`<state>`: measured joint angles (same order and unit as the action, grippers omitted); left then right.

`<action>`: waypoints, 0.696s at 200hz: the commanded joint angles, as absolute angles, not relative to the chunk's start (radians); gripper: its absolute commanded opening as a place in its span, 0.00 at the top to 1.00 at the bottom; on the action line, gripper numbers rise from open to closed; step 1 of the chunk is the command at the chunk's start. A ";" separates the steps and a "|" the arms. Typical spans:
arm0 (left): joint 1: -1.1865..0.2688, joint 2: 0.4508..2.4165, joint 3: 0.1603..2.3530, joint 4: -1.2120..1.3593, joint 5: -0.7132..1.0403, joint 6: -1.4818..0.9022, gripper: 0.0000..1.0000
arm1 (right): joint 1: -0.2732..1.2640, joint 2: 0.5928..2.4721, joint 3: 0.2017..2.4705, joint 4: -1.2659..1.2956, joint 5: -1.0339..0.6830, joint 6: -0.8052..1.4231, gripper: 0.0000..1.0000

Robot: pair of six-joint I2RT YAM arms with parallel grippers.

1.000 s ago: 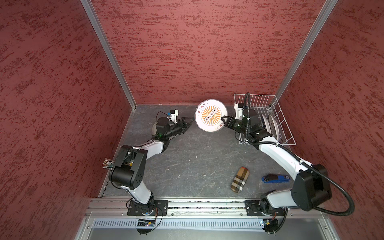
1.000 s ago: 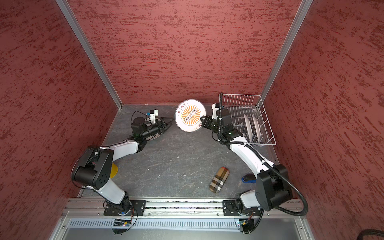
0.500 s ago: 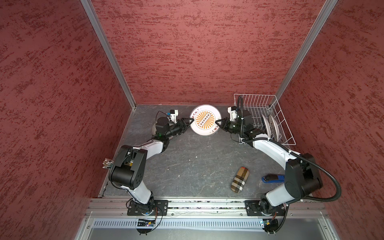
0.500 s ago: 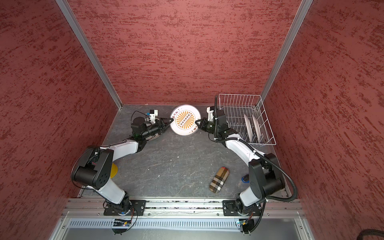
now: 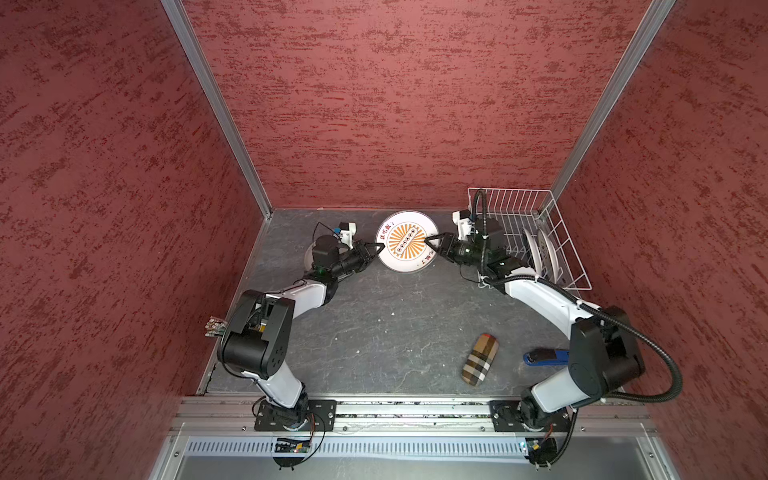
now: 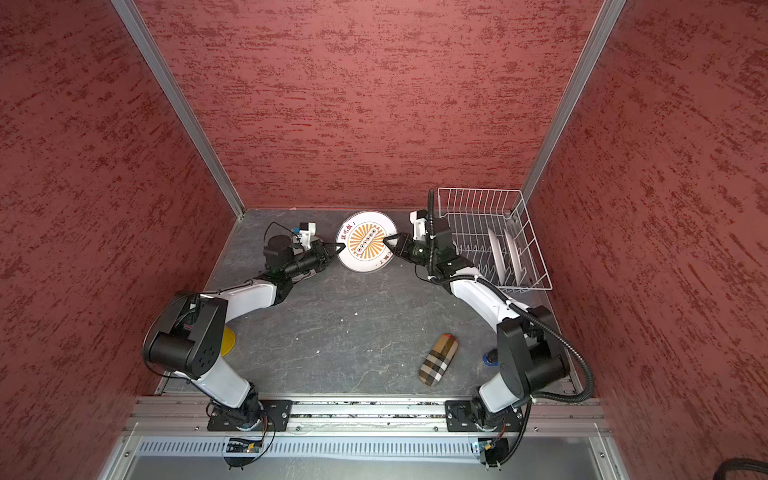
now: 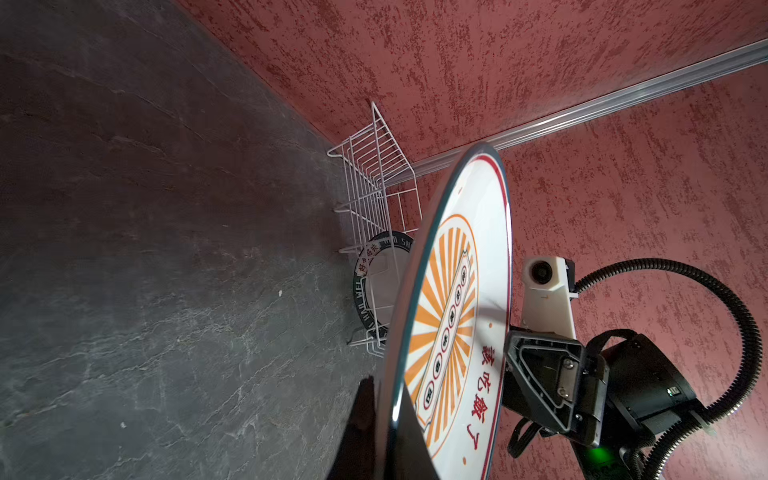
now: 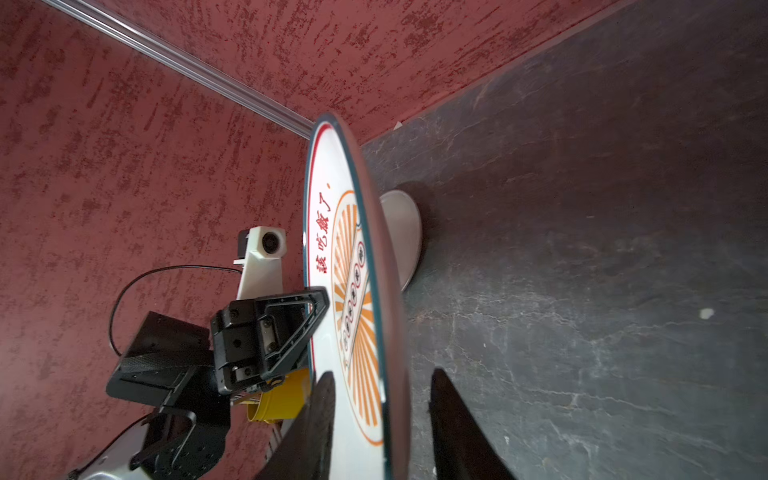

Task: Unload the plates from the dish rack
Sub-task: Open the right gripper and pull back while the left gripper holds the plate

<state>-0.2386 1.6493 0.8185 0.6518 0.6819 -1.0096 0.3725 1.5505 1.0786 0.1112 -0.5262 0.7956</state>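
Observation:
A white plate with an orange sunburst centre (image 5: pixel 407 241) (image 6: pixel 365 241) hangs tilted above the table's back middle, between both grippers. My left gripper (image 5: pixel 379 248) (image 7: pixel 392 436) is shut on its left rim. My right gripper (image 5: pixel 428 241) (image 8: pixel 382 374) is open, its jaws standing apart on either side of the right rim. The white wire dish rack (image 5: pixel 511 192) (image 6: pixel 478 190) sits in the back right corner with two plates (image 5: pixel 536 249) (image 6: pixel 496 253) upright at its right end; one has a dark lettered rim (image 7: pixel 365 282). A pale grey plate (image 8: pixel 401 232) lies flat under my left arm.
A plaid case (image 5: pixel 480 359) and a blue tool (image 5: pixel 544 357) lie at the front right near my right arm's base. A yellow cup (image 6: pixel 227 341) sits by the left arm's base. Red walls close in on three sides.
The sunburst plate moved left and down, away from the rack. My left gripper closed on its left rim. My right gripper opened off the right rim.

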 commanded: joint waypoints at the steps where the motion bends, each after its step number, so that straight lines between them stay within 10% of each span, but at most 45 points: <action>1: -0.228 1.625 0.810 0.691 0.687 -1.020 1.00 | 0.378 1.557 1.113 0.136 -0.544 0.789 0.36; 36: -0.207 1.605 0.786 0.662 0.649 -1.015 1.00 | 0.377 1.522 1.115 0.071 -0.461 0.751 0.02; 139: -0.198 1.661 0.831 0.366 0.485 -0.854 1.00 | 0.376 1.299 1.081 -0.042 -0.253 0.621 0.01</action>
<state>-0.1970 1.6360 0.7921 0.3954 0.5308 -0.9031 0.3721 1.3205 1.0832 0.0147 -0.3172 0.6647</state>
